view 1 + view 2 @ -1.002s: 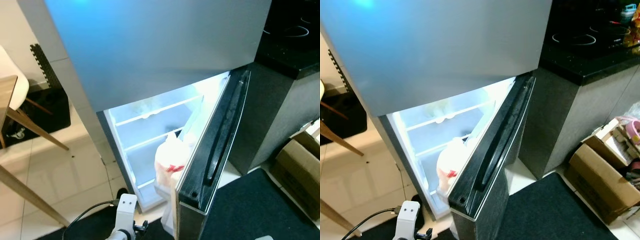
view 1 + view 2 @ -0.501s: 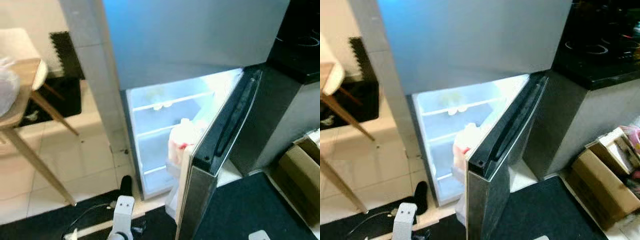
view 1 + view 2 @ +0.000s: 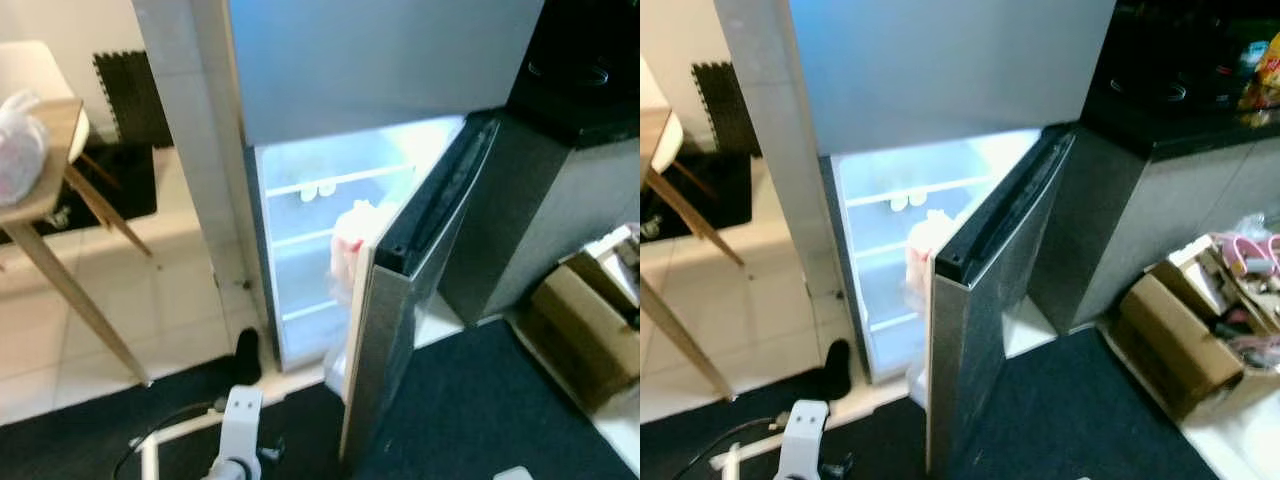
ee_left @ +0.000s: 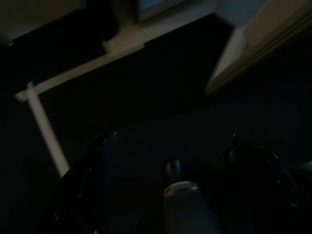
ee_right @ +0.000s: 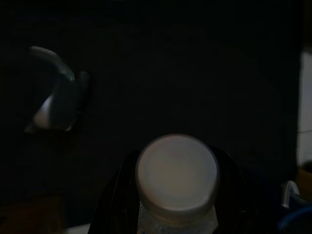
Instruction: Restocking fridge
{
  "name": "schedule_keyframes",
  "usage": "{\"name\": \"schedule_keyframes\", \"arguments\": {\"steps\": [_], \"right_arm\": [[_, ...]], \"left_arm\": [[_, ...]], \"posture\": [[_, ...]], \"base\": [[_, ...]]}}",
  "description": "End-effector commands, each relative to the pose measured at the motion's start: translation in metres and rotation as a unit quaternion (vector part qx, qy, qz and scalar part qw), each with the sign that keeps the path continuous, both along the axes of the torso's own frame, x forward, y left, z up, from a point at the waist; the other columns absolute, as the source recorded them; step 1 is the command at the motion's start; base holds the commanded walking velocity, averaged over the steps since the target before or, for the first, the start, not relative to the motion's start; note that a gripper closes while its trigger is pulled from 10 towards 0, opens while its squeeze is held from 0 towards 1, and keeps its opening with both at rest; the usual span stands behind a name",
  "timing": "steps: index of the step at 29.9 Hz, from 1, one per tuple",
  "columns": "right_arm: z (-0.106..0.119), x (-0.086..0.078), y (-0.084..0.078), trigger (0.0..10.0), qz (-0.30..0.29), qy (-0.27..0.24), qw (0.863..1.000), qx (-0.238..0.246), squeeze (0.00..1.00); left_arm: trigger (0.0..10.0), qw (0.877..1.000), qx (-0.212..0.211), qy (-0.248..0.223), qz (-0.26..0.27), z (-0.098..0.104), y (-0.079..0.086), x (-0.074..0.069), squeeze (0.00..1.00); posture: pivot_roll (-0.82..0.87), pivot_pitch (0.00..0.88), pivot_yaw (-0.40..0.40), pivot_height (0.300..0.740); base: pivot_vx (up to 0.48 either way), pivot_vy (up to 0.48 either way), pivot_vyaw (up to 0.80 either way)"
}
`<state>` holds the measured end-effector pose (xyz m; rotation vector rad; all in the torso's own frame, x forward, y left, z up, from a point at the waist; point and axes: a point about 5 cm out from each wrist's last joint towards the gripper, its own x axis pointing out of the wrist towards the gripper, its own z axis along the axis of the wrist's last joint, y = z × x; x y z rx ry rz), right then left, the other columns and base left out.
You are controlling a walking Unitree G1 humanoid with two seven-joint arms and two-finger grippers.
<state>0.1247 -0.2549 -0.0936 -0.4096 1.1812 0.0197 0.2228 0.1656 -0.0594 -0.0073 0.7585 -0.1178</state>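
Note:
The silver fridge (image 3: pixel 380 70) stands ahead with its upper door closed and its lower door (image 3: pixel 400 330) swung open toward me. The lit interior (image 3: pixel 310 260) has white shelves, and small pale items (image 3: pixel 317 190) sit on the upper one. A white plastic bag with red print (image 3: pixel 350 250) rests on the inside of the open door. In the dark right wrist view, my right gripper (image 5: pixel 176 195) is shut on a bottle with a round white cap (image 5: pixel 176 171). My left gripper (image 4: pixel 173 141) hangs open over the dark mat, low in front of the fridge.
A wooden table (image 3: pixel 45 200) with a white bag (image 3: pixel 18 145) stands at the left. A black counter with a stove (image 3: pixel 1180 90) adjoins the fridge on the right, with cardboard boxes (image 3: pixel 1180 335) below. A black mat (image 3: pixel 480 400) covers the floor, and a dark shoe-like object (image 3: pixel 247 355) lies near it.
The camera has drawn back and turned, so the fridge looks smaller and the table with the bag shows at the left. The fridge door remains open.

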Motion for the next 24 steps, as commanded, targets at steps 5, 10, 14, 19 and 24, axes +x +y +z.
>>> {"name": "schedule_keyframes", "arguments": {"steps": [5,10,14,19,24], "right_arm": [[0.003,0.008,0.000,10.0,-0.004,-0.018,1.000,0.000,0.00],[0.005,0.012,0.000,10.0,-0.013,-0.030,0.999,0.005,0.00],[0.005,0.014,0.001,10.0,-0.013,-0.035,0.999,0.007,0.00],[0.005,0.014,0.003,10.0,-0.015,-0.038,0.999,0.009,0.00],[0.004,0.012,0.003,10.0,-0.019,-0.040,0.999,0.010,0.00]], "left_arm": [[10.0,1.000,0.004,0.005,0.001,0.001,0.003,0.002,0.00],[10.0,1.000,-0.017,-0.010,0.015,0.006,0.003,0.010,0.00],[10.0,0.999,-0.010,-0.041,0.018,0.014,0.005,0.019,0.00],[10.0,0.996,-0.018,-0.083,0.030,0.026,0.004,0.032,0.00],[10.0,0.989,-0.024,-0.139,0.033,0.042,0.003,0.049,0.00]], "posture": [[-0.09,0.074,0.016,0.726],[-0.10,0.064,0.034,0.726],[-0.10,0.059,0.046,0.726],[-0.11,0.056,0.053,0.726],[-0.12,0.061,0.059,0.726]], "base": [[0.000,-0.055,0.00],[0.000,-0.439,0.00],[0.000,-0.240,0.00],[0.000,0.000,0.00],[0.000,0.000,0.00]]}}
